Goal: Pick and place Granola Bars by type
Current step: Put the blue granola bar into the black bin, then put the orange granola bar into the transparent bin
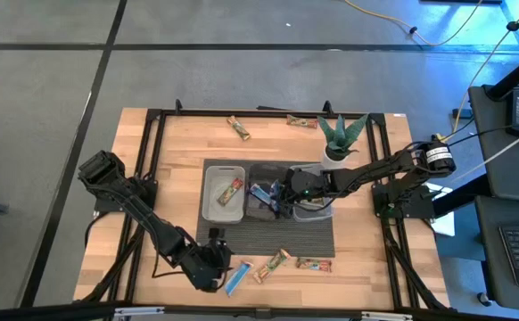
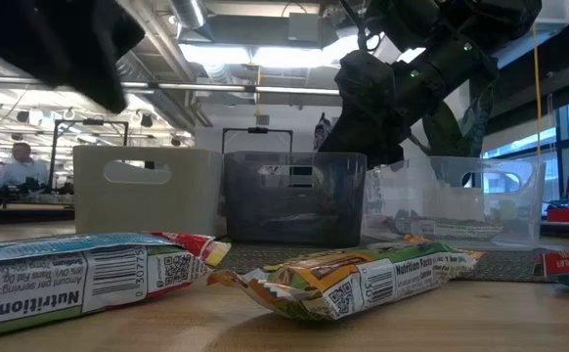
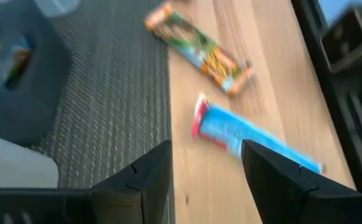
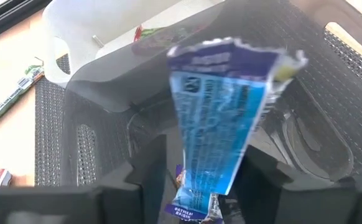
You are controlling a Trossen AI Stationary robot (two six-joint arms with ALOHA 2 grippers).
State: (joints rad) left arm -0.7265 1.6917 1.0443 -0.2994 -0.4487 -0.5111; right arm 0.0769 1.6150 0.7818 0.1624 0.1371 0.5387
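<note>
Overhead, table-level and two wrist views share bins [image 1: 224, 192].

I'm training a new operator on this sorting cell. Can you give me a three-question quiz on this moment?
1. True or false: the right gripper is over the middle dark bin.
2. Which bar lies just ahead of the left gripper? A) the blue bar B) a silver bar C) a purple bar
3. Fill in: the left bin holds one ____ bar.

Key: 1 true; 2 A; 3 tan/green.
</note>
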